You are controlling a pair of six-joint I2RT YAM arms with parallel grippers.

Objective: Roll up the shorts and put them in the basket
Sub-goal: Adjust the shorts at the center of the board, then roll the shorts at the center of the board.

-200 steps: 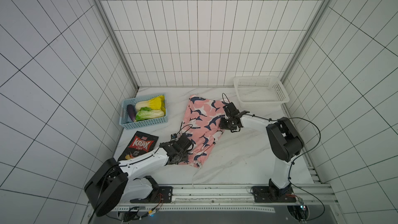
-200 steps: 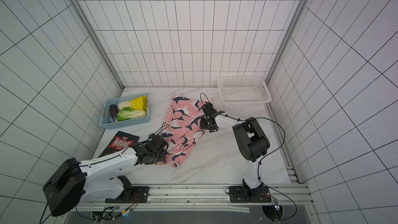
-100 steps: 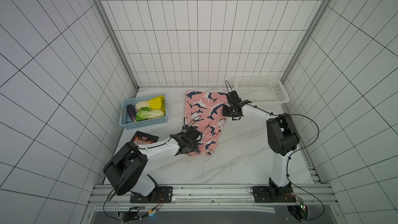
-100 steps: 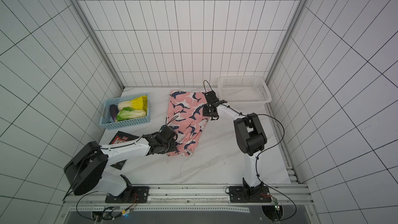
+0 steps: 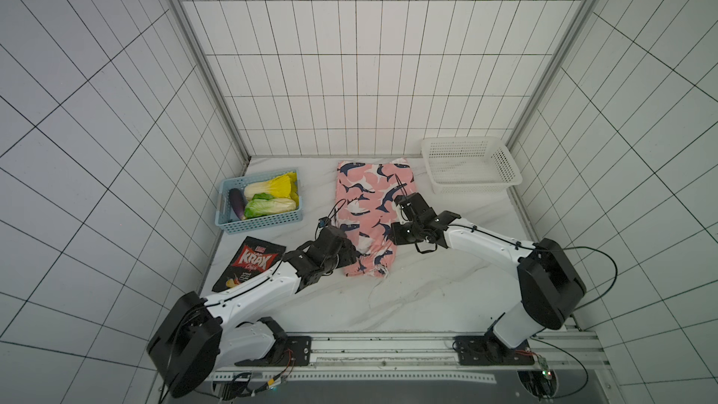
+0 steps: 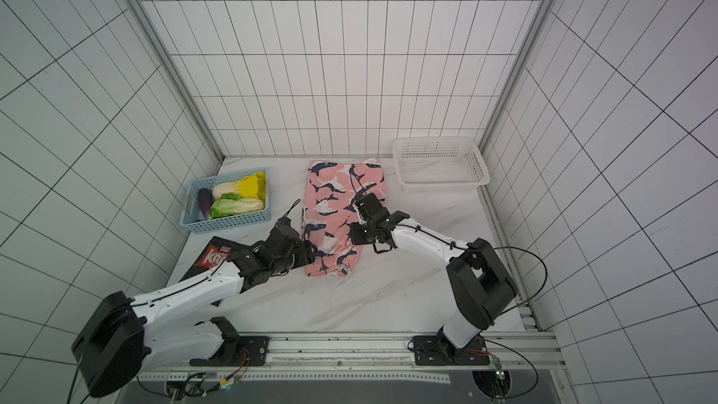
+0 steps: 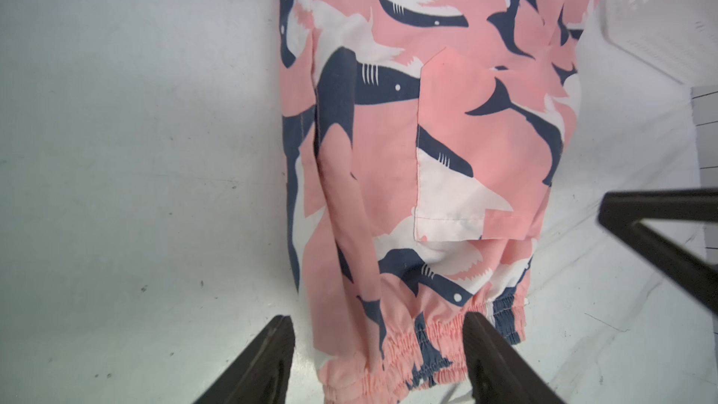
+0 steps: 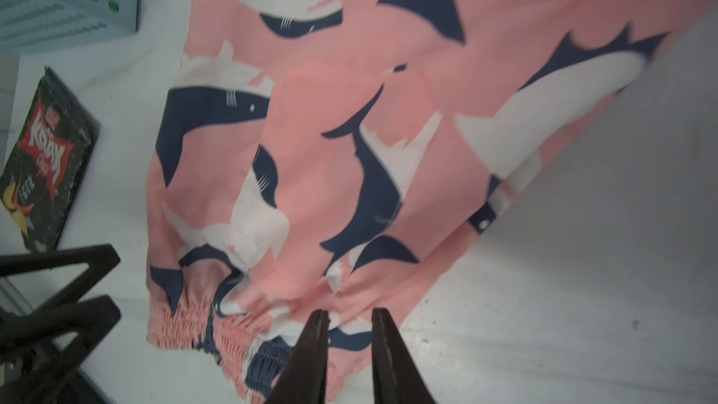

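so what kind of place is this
Most likely a robot lab test cell, not a real room: white tiled walls box in a marble-look table, and the left arm and right arm are mounted on a metal rail along its front edge.

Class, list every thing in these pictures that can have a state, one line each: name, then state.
shorts: lying flat, folded lengthwise, not yet rolled.
left hand: open, straddling the waistband.
right hand: narrow gap between the jaws, at the waistband; grip unclear.
blue basket: holding vegetables.
white basket: empty.
chip bag: lying flat.
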